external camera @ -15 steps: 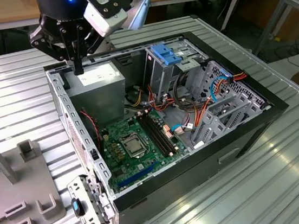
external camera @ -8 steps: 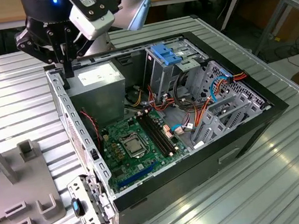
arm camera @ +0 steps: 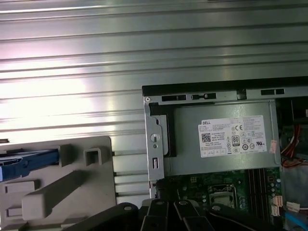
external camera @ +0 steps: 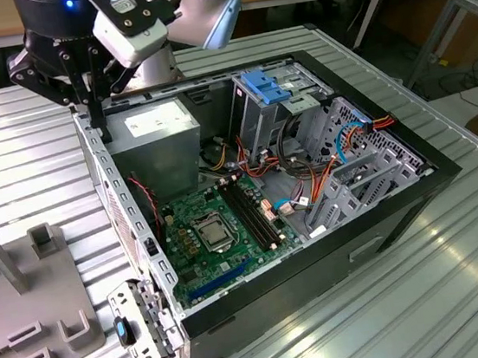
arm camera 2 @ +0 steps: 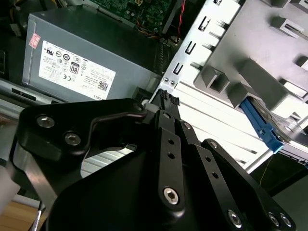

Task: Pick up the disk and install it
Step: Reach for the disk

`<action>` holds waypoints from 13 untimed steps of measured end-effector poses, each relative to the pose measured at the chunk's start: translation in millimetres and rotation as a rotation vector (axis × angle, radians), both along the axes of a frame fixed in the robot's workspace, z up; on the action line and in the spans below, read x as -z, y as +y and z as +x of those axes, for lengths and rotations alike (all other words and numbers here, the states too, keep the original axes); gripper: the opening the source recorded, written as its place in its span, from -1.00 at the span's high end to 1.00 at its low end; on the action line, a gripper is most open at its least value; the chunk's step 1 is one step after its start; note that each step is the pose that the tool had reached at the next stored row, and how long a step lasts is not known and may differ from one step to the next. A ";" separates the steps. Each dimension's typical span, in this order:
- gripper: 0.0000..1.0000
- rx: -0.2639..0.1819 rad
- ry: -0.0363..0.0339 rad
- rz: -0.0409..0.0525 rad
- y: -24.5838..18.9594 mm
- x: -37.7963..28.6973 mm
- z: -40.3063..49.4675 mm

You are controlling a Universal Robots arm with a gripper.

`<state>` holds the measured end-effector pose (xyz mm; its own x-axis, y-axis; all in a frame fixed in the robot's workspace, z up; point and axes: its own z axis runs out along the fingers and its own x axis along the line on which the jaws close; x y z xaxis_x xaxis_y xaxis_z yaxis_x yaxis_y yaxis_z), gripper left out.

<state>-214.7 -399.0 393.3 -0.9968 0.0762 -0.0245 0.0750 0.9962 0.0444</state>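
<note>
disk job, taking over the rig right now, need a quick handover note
Gripper: shut, holding nothing, at the open computer case's corner by the power supply.
Disk: in its blue carrier on the grey fixture beside the case, apart from the gripper.
Done: nothing that shows; the disk is not picked up.
Left: the pick-up and the install, both.

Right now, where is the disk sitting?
In the first wrist view, the disk rests in the grey fixture on the table, outside the computer case on its power supply side.
</note>
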 end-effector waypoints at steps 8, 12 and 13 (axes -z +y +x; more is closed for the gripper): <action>0.79 0.000 0.0001 0.0000 0.0 0.0 -15.6; 0.79 0.000 0.0000 0.0000 0.0 0.0 -24.0; 0.79 0.000 0.0000 0.0000 0.0 0.0 -25.9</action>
